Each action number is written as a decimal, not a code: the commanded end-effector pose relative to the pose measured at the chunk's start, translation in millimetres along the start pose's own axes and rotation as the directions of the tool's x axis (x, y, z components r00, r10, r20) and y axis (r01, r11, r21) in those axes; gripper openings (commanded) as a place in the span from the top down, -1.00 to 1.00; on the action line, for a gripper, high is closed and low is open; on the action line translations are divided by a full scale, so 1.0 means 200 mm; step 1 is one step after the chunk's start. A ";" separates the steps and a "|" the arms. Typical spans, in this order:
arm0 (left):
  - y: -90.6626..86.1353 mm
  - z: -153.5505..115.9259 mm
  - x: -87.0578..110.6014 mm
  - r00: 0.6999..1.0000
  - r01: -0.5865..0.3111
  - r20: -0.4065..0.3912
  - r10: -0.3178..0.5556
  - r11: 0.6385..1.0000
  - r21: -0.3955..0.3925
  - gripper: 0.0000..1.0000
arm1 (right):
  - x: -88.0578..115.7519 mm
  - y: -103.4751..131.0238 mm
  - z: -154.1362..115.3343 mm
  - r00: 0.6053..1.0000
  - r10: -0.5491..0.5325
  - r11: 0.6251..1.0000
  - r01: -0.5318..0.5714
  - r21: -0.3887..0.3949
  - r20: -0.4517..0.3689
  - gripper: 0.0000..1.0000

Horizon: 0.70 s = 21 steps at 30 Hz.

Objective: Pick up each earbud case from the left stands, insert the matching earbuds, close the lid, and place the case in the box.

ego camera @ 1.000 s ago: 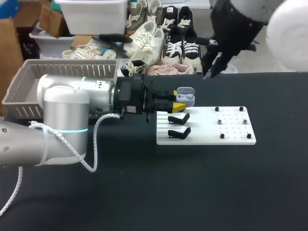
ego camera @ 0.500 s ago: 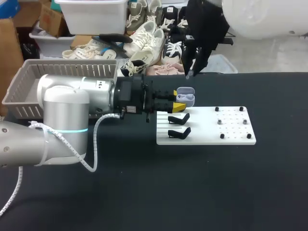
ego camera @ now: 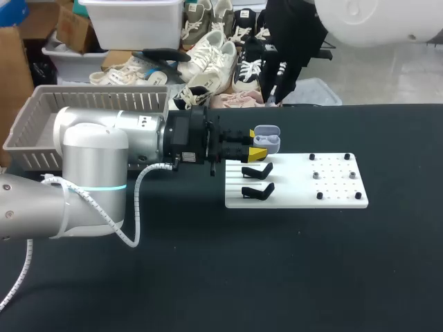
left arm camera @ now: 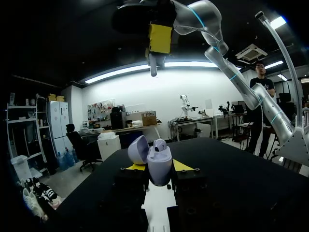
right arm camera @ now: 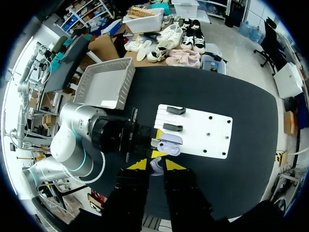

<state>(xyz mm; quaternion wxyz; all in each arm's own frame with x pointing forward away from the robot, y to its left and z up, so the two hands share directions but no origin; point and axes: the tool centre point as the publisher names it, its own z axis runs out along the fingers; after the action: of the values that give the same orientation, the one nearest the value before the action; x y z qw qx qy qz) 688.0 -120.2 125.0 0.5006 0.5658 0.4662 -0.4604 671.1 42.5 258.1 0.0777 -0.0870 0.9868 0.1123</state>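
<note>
My left gripper [ego camera: 257, 144] is shut on an open lavender earbud case [ego camera: 267, 138], held upright over the far left corner of the white board [ego camera: 325, 183]. In the left wrist view the case [left arm camera: 157, 162] sits between the fingers, its lid tilted back. My right gripper [ego camera: 277, 72] hangs high above the case, shut on a small lavender earbud [right arm camera: 155, 166] between its yellow tips. From the left wrist view that gripper [left arm camera: 155, 46] is overhead with the earbud [left arm camera: 153, 67] pointing down. Two black stands [ego camera: 257, 169] [ego camera: 258, 190] on the board are bare.
A grey slatted basket [ego camera: 90, 104] stands at the table's far left, behind my left arm. The white board's right half [ego camera: 332, 173] carries several small dark pegs. Bare black tabletop lies in front of the board.
My right arm has moved slightly left to a spot above the open case. The left arm and the case have stayed put.
</note>
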 end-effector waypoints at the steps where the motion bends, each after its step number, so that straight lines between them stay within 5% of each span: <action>1: 0.00 0.00 0.00 1.000 -0.001 0.001 0.001 1.000 -0.002 1.00 | 0.01 0.05 0.04 0.996 -0.044 0.998 0.041 0.041 0.081 1.00; 8: 0.00 0.00 0.00 1.000 -0.001 0.001 0.001 1.000 -0.002 1.00 | -0.02 0.08 0.07 0.958 -0.256 0.965 0.246 0.088 0.126 1.00; 21: 0.00 0.00 0.00 1.000 -0.001 0.001 0.001 1.000 -0.002 1.00 | 0.00 0.02 0.16 0.947 -0.320 0.947 0.320 0.038 -0.018 1.00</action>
<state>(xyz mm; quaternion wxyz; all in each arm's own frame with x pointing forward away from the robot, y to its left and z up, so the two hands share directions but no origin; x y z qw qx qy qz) 688.0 -120.2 125.0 0.5006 0.5658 0.4662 -0.4604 667.8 48.2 226.0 0.1086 -0.2440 0.9601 0.0829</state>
